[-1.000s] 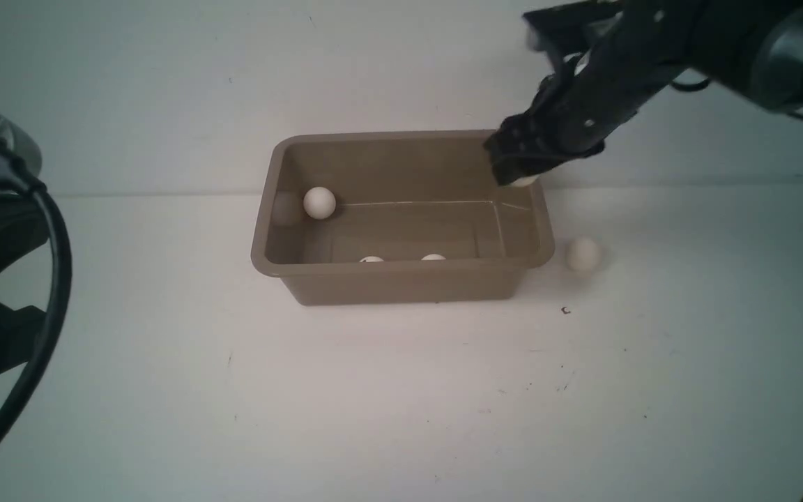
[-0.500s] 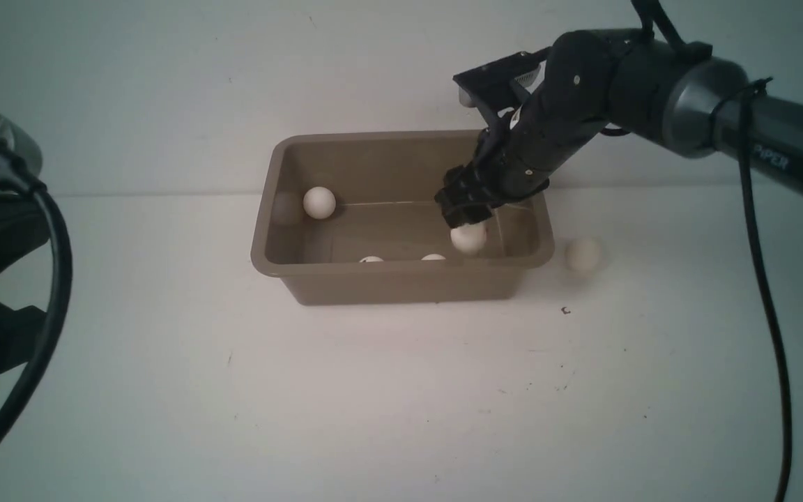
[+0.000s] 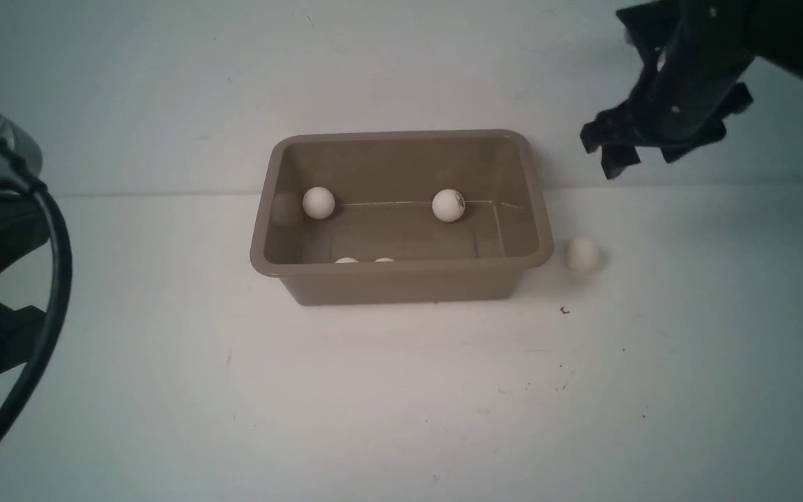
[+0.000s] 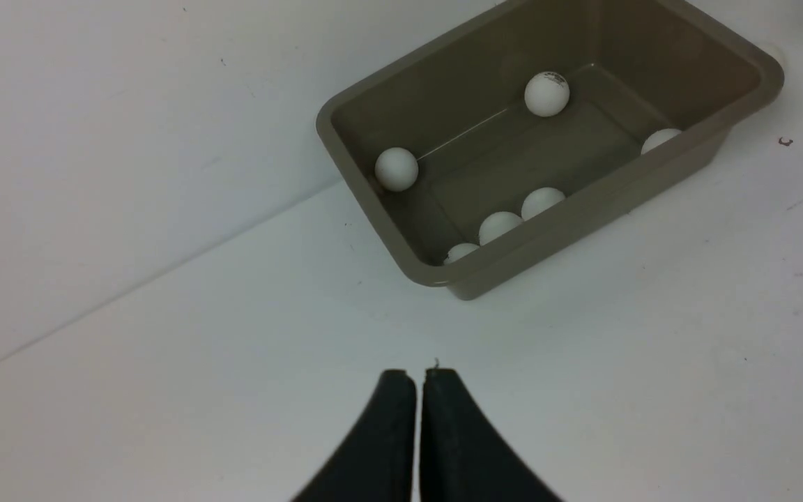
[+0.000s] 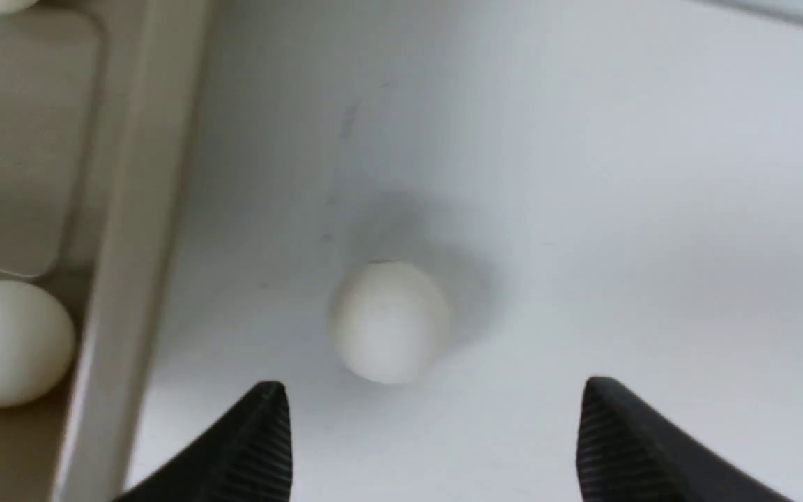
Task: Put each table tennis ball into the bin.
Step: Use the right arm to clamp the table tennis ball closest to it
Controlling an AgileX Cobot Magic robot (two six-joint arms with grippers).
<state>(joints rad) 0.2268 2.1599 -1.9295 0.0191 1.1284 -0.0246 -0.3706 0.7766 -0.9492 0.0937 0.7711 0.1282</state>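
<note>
a plain white table (image 3: pixel 401 390) meets a pale wall (image 3: pixel 164 84). at the far left the left gripper (image 4: pixel 419 380) hangs over the table, its fingers pressed together on nothing. mid-table stands the bin (image 3: pixel 401 136), with six table tennis balls (image 4: pixel 396 169) loose on its floor. just beside its right wall, on the table, sits the last ball (image 3: pixel 582 254). the step in hand looks to be fetching that one. the right gripper (image 3: pixel 642 157) is poised high above and a little beyond it, arm reaching in from the upper right, fingers pointing down, spread wide and empty. next it likely needs to drop straight down, straddle the ball without nudging it, then close gently.
</note>
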